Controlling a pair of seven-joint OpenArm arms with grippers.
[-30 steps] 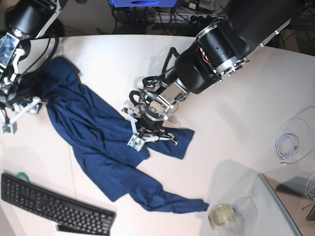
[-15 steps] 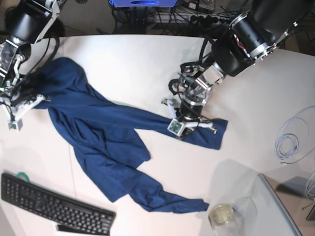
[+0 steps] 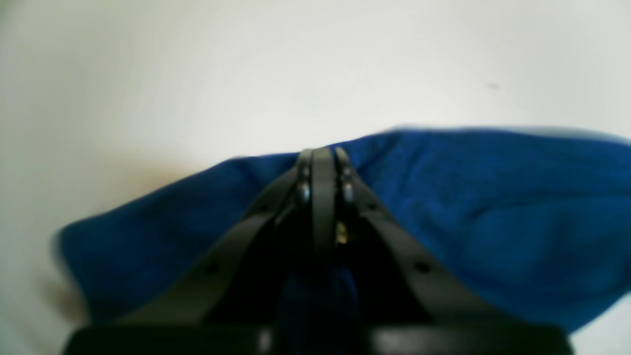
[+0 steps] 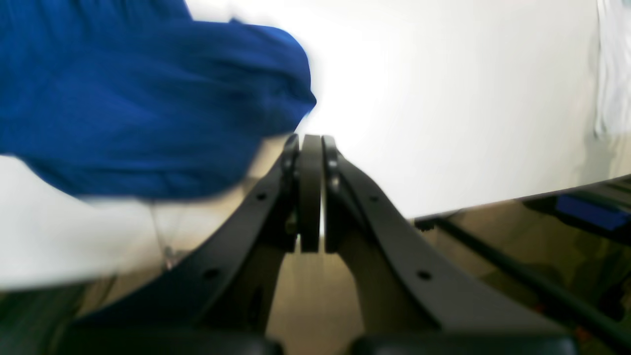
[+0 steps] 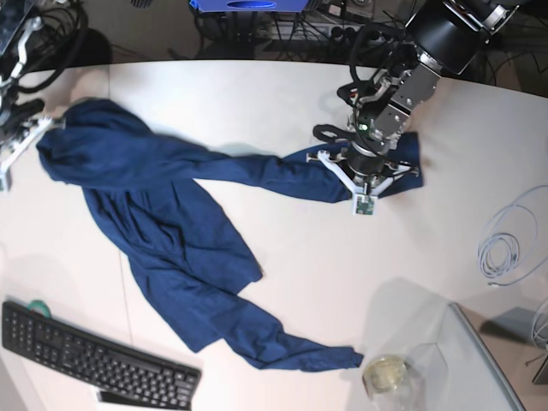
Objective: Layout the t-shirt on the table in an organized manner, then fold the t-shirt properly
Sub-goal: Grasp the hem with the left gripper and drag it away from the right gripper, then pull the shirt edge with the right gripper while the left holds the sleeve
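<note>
Progress was at the laying-out stage, with no fold made yet as far as the views showed. The t-shirt (image 5: 171, 231) lay on the table (image 5: 257, 94), dark navy and badly rumpled: one long twisted band of cloth ran across the middle of the white top toward the left gripper (image 5: 366, 184), while the bulk trailed down toward the black keyboard (image 5: 94, 360) and ended in a narrow tail near the glass jar (image 5: 387, 375). In the left wrist view the left gripper's (image 3: 323, 167) jaws were pressed together with blue fabric (image 3: 493, 227) bunched right at and beneath them, so it appeared clamped on a corner of the shirt. The right gripper (image 4: 310, 148) had its jaws closed tight in its own view, with table and floor showing past the tips and the cloth (image 4: 148, 98) lying off to one side; it looked shut on nothing, though blur made that a judgement. What was left, by my reading, was nearly everything: untwisting the band, flattening body and sleeves, then folding.
</note>
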